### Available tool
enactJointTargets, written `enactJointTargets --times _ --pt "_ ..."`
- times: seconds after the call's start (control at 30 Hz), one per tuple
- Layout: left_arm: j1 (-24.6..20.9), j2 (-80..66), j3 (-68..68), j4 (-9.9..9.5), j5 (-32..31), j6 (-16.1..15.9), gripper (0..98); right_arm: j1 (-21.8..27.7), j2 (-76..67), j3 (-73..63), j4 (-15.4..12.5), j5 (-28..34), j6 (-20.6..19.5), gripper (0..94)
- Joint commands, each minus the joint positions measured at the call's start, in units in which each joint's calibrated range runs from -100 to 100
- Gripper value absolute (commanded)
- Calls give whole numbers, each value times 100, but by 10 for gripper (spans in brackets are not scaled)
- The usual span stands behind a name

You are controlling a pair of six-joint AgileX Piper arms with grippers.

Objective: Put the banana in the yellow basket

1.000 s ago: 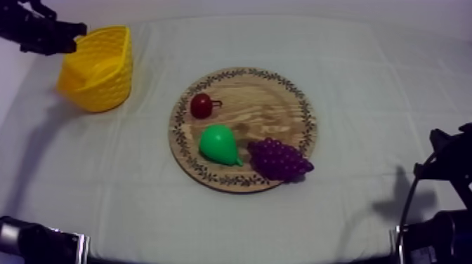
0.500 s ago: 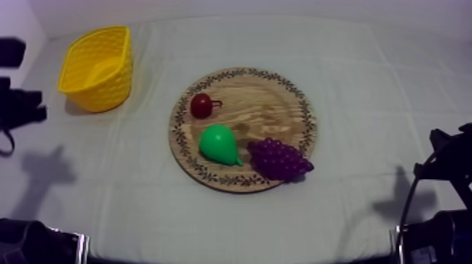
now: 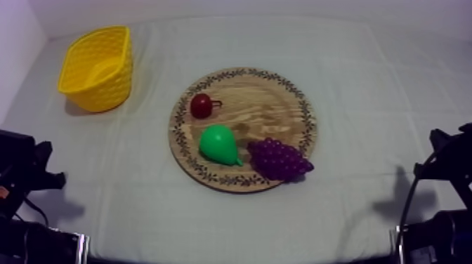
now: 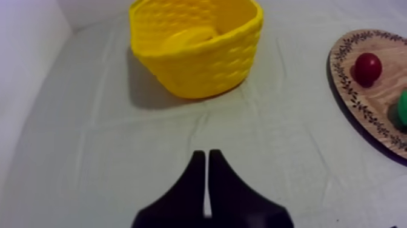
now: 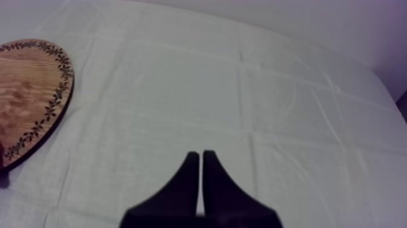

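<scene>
Left gripper (image 4: 206, 154) and right gripper (image 5: 200, 156) clenched empty; one banana (image 4: 189, 37) in basket (image 4: 200, 70), three fruits (image 3: 218, 144) on board (image 3: 274, 112).

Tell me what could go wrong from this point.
The banana inside the yellow basket barely stands out; a check may miss it.
The grapes overhang the rim of the wooden board and might roll off if jolted.
The left end effector, shut, points at the basket; moving forward would shove it.
</scene>
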State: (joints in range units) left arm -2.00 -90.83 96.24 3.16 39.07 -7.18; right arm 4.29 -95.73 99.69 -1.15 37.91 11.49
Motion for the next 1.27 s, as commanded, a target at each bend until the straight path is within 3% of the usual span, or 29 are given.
enactJointTargets --times 0.0,0.2,0.47,1.23 --pt "58 -351 93 -200 -20 394 1 0 -2 -3 1 -1 0 3" --pt "140 -801 156 -399 -39 771 1 0 -2 -3 1 -1 0 3" --pt "139 -886 296 -488 -450 1648 1 0 -2 -3 1 -1 1 3" --pt "139 -891 332 -504 -560 1727 1 0 -2 -3 1 -1 1 3"
